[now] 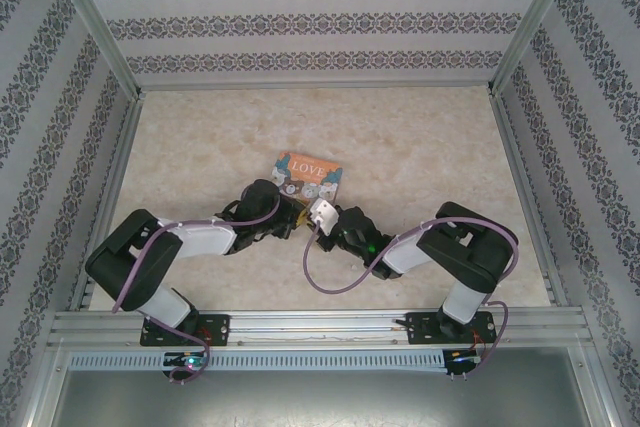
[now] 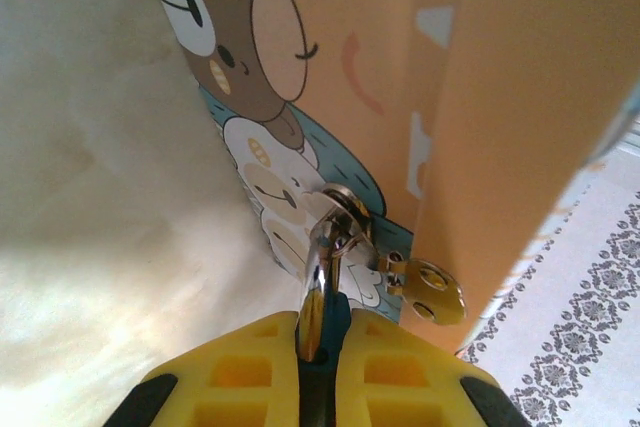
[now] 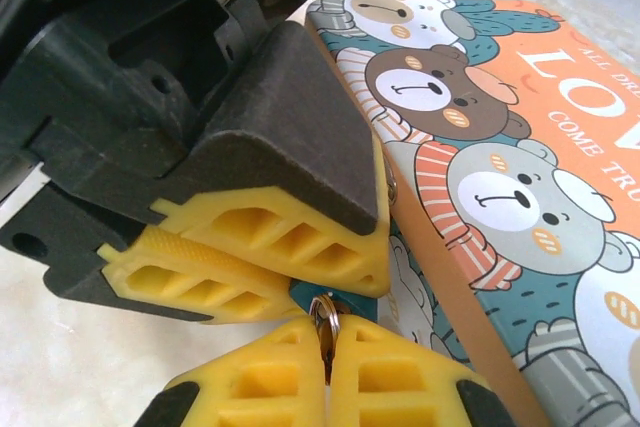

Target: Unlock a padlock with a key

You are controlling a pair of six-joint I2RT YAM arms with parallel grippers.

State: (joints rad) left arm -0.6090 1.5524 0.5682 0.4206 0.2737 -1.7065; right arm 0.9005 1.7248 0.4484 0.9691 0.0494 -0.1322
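Two grippers meet at the near side of the one tin [image 1: 310,175], which lies about mid-table [image 1: 430,137]. Bare marbled surface runs wide all round it, out to patterned walls [image 1: 300,22] at left, right and back and a metal rail [image 1: 320,327] at the near edge. Counted: two arms, one tin, one padlock, one small metal ring.

The left gripper [image 2: 322,332] has its yellow fingers pressed tight on the padlock [image 2: 318,267], which sits against the tin's side. The padlock is tiny, with a blue body pinched between the pads. Its bright silvery shackle rises to a round silvery fitting [image 2: 338,202] on the tin, with a brass-coloured latch [image 2: 435,292] just beside.

The right gripper [image 3: 328,347] is closed on the small metal ring [image 3: 323,309], tip to tip with the left fingers and touching the blue body. What hangs from the ring is hidden.
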